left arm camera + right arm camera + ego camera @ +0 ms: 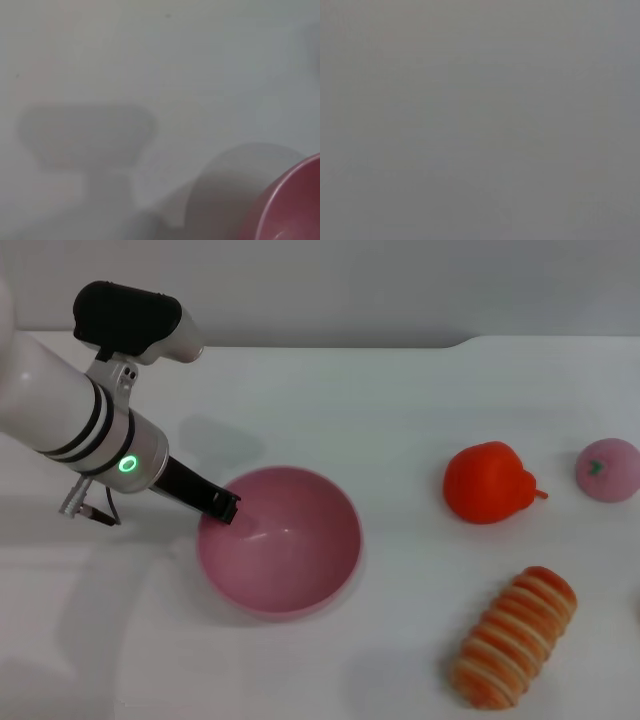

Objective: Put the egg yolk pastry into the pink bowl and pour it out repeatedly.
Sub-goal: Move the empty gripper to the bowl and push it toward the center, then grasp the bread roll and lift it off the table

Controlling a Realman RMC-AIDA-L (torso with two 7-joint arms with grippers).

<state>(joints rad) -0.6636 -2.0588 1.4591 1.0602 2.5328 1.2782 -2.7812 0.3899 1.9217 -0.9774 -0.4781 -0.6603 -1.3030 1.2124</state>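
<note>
The left hand (222, 506) reaches in from the left side of the head view, and its dark fingers pinch the left rim of the pink bowl (285, 545), clenched on the wall there. The bowl sits on the white surface (400, 400) left of centre, its opening turned up and a little toward the camera; its glossy inside shows nothing lying in it. In the left wrist view only a curved slice of the bowl's rim (285, 200) appears, with its shadow on the surface beside it. The egg yolk pastry cannot be found in any view. Well to the right of the bowl rest an orange-red pear (490, 483), a small pink round fruit (607, 469) and, nearer the front, a striped bread roll (515, 637), all apart from one another. The right hand is out of sight, and its wrist view shows only flat grey.
</note>
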